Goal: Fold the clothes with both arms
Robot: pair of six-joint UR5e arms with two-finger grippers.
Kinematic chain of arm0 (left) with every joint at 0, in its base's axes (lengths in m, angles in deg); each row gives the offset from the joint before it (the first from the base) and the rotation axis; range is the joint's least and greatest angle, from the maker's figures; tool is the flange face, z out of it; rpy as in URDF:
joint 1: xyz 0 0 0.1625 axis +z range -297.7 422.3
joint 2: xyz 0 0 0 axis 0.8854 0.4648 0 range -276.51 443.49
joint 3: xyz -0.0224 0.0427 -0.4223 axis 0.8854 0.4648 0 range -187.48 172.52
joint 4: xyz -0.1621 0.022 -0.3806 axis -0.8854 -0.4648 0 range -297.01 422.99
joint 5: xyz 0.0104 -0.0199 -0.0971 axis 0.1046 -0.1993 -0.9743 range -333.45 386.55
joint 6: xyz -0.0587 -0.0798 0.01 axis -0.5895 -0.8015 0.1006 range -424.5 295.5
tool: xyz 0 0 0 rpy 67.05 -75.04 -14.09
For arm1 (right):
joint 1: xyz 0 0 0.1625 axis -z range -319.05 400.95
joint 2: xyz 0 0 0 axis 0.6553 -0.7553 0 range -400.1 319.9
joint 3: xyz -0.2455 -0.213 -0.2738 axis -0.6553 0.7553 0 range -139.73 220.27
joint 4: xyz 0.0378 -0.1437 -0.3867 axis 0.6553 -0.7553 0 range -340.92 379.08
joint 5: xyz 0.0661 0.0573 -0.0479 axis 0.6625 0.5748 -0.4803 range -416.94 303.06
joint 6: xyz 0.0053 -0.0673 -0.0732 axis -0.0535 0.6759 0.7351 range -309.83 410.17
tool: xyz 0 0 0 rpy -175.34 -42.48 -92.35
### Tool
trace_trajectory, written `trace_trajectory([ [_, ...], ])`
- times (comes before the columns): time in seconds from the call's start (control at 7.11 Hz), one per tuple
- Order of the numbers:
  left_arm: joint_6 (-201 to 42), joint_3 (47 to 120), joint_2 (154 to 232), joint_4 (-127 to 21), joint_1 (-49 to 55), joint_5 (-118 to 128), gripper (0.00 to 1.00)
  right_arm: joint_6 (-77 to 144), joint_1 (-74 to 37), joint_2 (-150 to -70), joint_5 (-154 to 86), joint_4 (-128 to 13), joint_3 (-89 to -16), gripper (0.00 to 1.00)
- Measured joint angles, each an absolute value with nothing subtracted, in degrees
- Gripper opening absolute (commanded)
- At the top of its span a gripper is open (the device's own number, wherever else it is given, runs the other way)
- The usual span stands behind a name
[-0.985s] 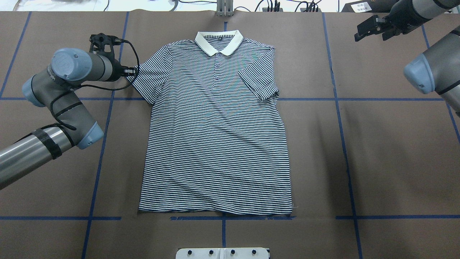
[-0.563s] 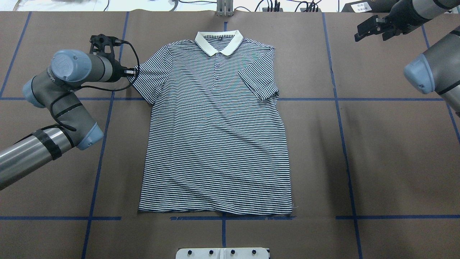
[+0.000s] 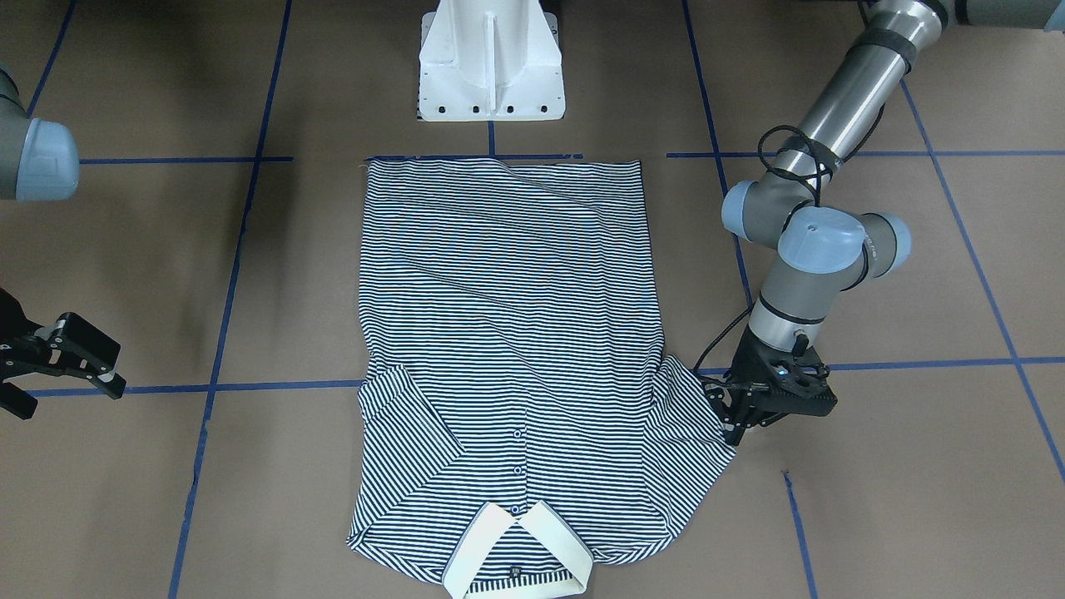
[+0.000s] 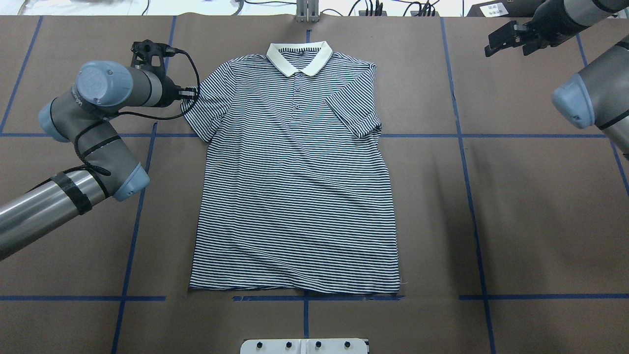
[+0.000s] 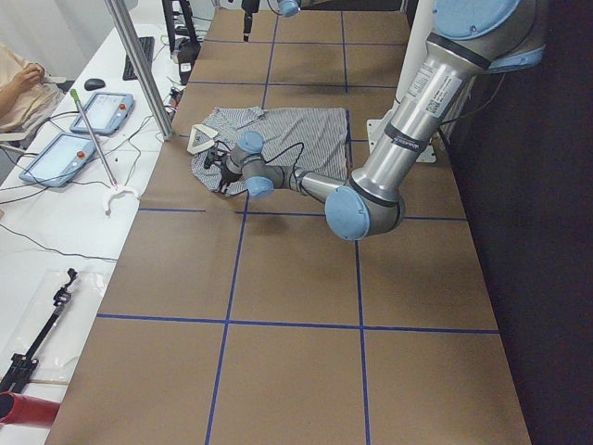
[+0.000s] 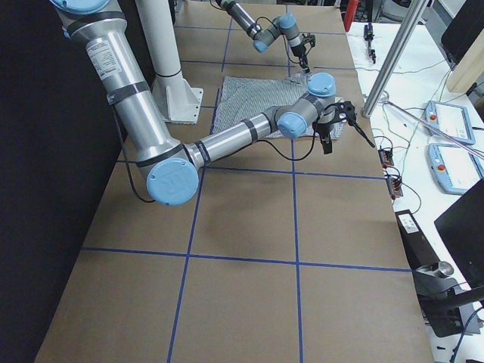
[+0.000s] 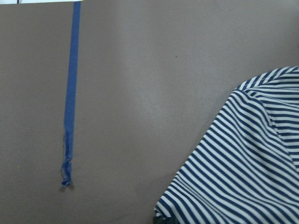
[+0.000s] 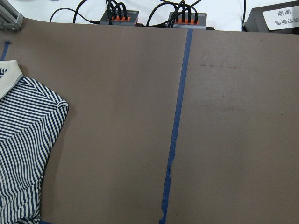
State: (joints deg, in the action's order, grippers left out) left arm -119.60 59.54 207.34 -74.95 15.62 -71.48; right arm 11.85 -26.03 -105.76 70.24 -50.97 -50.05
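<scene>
A navy-and-white striped polo shirt (image 4: 295, 187) lay flat on the brown paper table (image 4: 540, 221), hem nearest the white pedestal base (image 3: 491, 62), the sleeve (image 4: 354, 115) to the base's right already folded in. The black left gripper (image 3: 736, 426) looked pinched shut on the other sleeve's hem, so the second sleeve fold seemed in hand; the black right gripper (image 4: 508, 45) hung jaws apart, far to the base's right. Next, that sleeve likely needed carrying inward over the chest.

A brown paper-covered table (image 4: 540, 221), gridded with blue tape (image 4: 516, 135), carries a striped polo shirt (image 4: 295, 196) spread flat mid-table, collar far, and a white pedestal base (image 4: 304, 345) near.
</scene>
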Motion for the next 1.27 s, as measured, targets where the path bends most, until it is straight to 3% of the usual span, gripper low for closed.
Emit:
trace_trajectory([
  [0.7,-128.04,60.56,219.68,-59.19,20.82,-70.98,0.00,11.77,-26.03,-105.68,69.75,-50.97,-50.10,1.00],
  [0.98,-130.68,56.11,223.77,-58.32,22.27,-69.79,0.00,11.76,-26.03,-105.74,69.71,-50.97,-50.01,1.00],
  [1.13,-131.43,53.89,225.34,-58.34,22.56,-69.55,0.67,11.76,-26.00,-105.75,69.72,-50.97,-50.00,1.00],
  [1.27,-131.62,52.99,226.01,-58.55,22.68,-69.51,1.00,11.76,-25.93,-105.74,69.71,-50.97,-50.00,1.00],
])
